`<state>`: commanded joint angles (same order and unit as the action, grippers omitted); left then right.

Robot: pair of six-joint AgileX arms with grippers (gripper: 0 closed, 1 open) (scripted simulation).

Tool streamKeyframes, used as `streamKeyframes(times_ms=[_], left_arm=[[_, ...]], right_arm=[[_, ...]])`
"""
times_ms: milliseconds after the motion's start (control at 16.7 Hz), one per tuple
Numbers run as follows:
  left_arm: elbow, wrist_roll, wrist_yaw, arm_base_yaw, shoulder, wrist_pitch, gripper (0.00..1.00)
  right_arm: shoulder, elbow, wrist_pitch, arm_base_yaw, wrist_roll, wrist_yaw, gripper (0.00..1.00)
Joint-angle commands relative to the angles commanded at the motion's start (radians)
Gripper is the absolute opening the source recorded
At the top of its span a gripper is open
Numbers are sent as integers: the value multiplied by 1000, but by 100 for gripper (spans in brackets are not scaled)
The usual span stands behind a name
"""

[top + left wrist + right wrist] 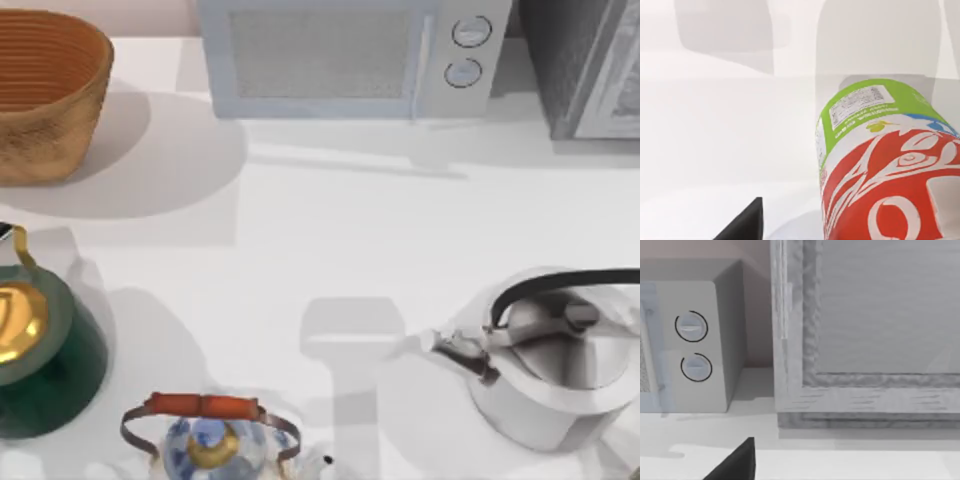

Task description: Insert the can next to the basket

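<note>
Left wrist view: small drink can (885, 165), red band with white lettering, pale stripe, green end, looms very close to the lens, green end pointing away over the white table (715, 140). Probably carried by the left claw, though only one dark finger (742, 225) shows, so I cannot tell whether the claw is spread or pinching. Top view, near edge: dark green kettle with brass lid (40, 350), blue-and-white teapot with orange handle (210, 435), steel kettle with black handle (555, 355). A boxy shadow lies on the table between them, likely cast by an arm overhead. Far left: large round tan wicker basket (45, 100), bare table just beside it for setting down. Pale microwave (350, 55) along the back. Right wrist view faces the microwave and a grey cabinet (865, 330); right claw state cannot be told.
</note>
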<state>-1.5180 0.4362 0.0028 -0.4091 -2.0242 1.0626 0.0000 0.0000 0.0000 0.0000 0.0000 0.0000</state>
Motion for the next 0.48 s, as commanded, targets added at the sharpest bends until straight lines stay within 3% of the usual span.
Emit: streamKeyframes(times_ms=[480], left_arm=[[-62, 0, 1, 1, 12, 81, 100]], right_arm=[[0, 0, 0, 0, 0, 0, 100]])
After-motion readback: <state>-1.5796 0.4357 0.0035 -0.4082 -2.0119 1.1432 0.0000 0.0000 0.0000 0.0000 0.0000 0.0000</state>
